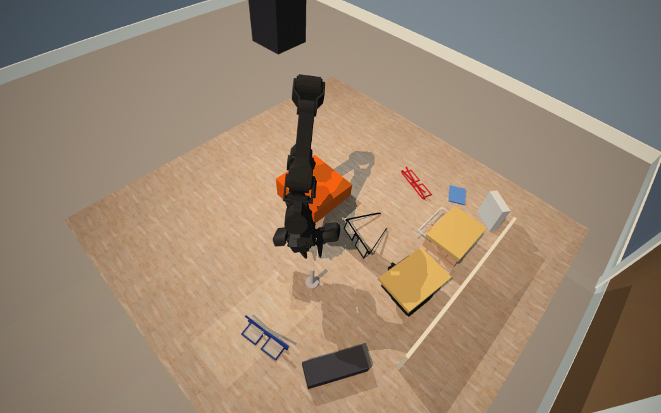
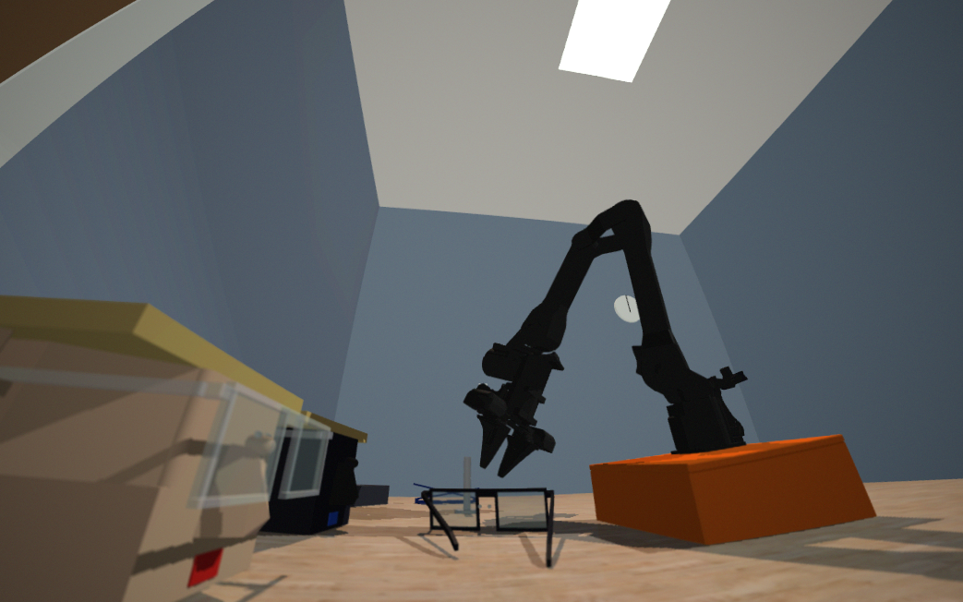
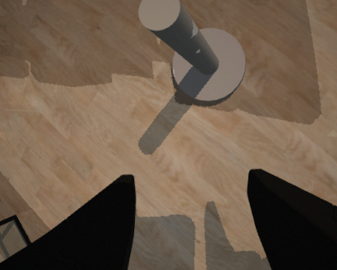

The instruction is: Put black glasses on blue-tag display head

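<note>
The black glasses (image 1: 355,238) (image 2: 487,492) stand on the wooden table with temples spread open; a corner of their frame (image 3: 23,230) shows at the wrist view's lower left. My gripper (image 1: 312,256) (image 2: 492,471) (image 3: 191,183) is partly open and empty, pointing down above the table between the glasses and the small post stand. The black head (image 1: 415,279) (image 2: 335,478) has a yellow top and a blue tag (image 2: 332,518); it is right of the glasses in the top view. The tan head (image 1: 454,233) (image 2: 58,448) has a red tag (image 2: 205,568) and wears clear glasses.
The post stand (image 1: 312,282) (image 2: 467,478) (image 3: 233,70) is near my fingers. Blue glasses (image 1: 267,334) and a dark box (image 1: 335,367) lie at the front. Red glasses (image 1: 415,182), a blue square (image 1: 457,194) and a white box (image 1: 491,211) lie right of my orange base (image 1: 340,187).
</note>
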Robot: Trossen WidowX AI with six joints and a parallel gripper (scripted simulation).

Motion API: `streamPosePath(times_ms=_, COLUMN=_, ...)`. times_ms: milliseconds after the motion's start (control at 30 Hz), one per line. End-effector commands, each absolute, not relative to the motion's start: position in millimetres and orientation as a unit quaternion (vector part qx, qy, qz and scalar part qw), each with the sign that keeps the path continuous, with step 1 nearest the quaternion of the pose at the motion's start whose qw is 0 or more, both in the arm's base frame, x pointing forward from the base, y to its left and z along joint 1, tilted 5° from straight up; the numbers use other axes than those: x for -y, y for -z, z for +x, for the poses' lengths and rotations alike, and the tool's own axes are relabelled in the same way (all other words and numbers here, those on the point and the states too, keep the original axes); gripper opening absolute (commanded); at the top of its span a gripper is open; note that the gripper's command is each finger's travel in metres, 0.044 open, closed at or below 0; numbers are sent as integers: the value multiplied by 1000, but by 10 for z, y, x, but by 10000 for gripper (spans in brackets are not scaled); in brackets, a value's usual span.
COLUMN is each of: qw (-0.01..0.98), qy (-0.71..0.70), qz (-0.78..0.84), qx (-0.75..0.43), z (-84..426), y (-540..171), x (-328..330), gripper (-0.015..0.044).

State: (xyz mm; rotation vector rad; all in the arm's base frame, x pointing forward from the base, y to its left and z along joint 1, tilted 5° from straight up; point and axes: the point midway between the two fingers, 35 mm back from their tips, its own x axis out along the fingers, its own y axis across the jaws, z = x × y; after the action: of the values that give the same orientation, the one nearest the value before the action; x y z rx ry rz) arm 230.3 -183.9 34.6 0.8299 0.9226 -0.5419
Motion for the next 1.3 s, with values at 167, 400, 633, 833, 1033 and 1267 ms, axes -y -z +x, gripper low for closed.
streamPosePath(times_ms=167, qw=751, qy=161, qz=264, qx=-584, z=2566, y=-458, x=793, gripper=200)
streamPosePath(times_ms=400, qw=729, qy=111, qz=156, qx=-658, z=2494, y=-596, x=101, gripper=200)
streamPosePath(times_ms=633, qw=727, qy=106, qz=145, qx=-663, z=2479, y=-610, x=60, gripper=200)
streamPosePath(times_ms=833, qw=727, qy=106, qz=145, qx=-663, z=2479, y=-610, x=60, gripper=120)
streamPosePath(times_ms=1033, qw=727, qy=106, qz=145, qx=-663, z=2479, y=-610, x=60, gripper=120)
streamPosePath(times_ms=1267, qw=727, qy=106, qz=145, qx=-663, z=2489, y=-556, x=63, gripper=120)
